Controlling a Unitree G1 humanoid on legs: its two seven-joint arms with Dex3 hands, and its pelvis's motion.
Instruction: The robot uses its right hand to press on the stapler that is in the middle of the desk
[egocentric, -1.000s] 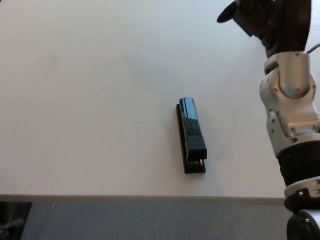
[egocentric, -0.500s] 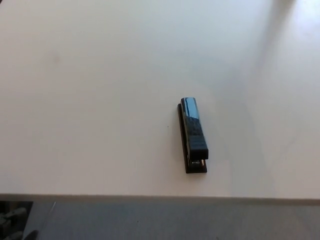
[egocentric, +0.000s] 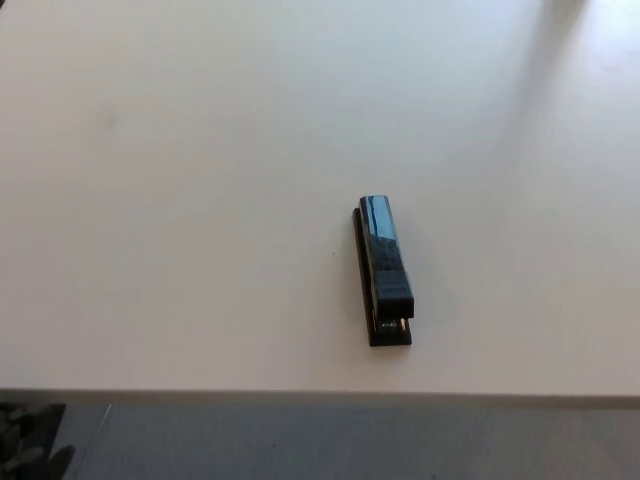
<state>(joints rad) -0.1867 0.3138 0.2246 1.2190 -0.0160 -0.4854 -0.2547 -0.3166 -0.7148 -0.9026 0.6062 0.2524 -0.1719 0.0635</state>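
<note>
At the lower left corner, below the desk's near edge, a dark blurred shape (egocentric: 25, 445) sits on the grey floor (egocentric: 300, 440); what it is cannot be told. The white desk (egocentric: 180, 200) fills nearly the whole head view. A little right of centre and toward the near edge lies the black stapler (egocentric: 383, 270), lengthwise away from the camera, its glossy top arm resting over the base and its stapling end toward the near edge. Nothing touches it. Neither robot hand shows, so the state of their fingers cannot be told.
</note>
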